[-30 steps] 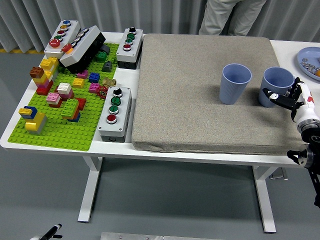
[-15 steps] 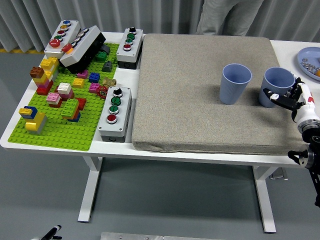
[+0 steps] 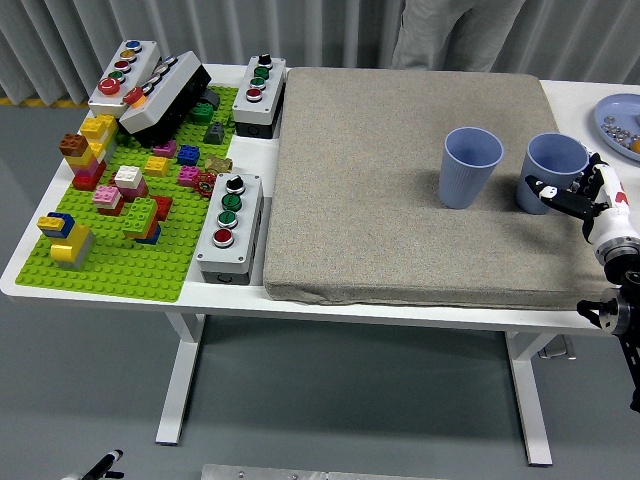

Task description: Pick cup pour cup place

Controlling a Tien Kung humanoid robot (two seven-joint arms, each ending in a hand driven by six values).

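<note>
Two light blue cups stand upright on the grey mat (image 3: 380, 200). The left cup (image 3: 471, 167) stands alone. The right cup (image 3: 555, 172) stands near the mat's right edge. My right hand (image 3: 575, 192) comes in from the right edge and sits against the right cup's right side. One black finger with a white tip (image 3: 545, 190) reaches across the cup's lower front, and the other fingers are spread beside it. The cup rests on the mat. Only a tip of my left hand (image 3: 102, 465) shows, at the bottom left, below the table.
A green baseplate (image 3: 120, 270) with many coloured bricks fills the table's left. Four button boxes (image 3: 229, 227) (image 3: 259, 95) (image 3: 124, 72) stand around it. A blue plate (image 3: 622, 122) with small items is at the far right. A person (image 3: 450, 30) stands at the far side.
</note>
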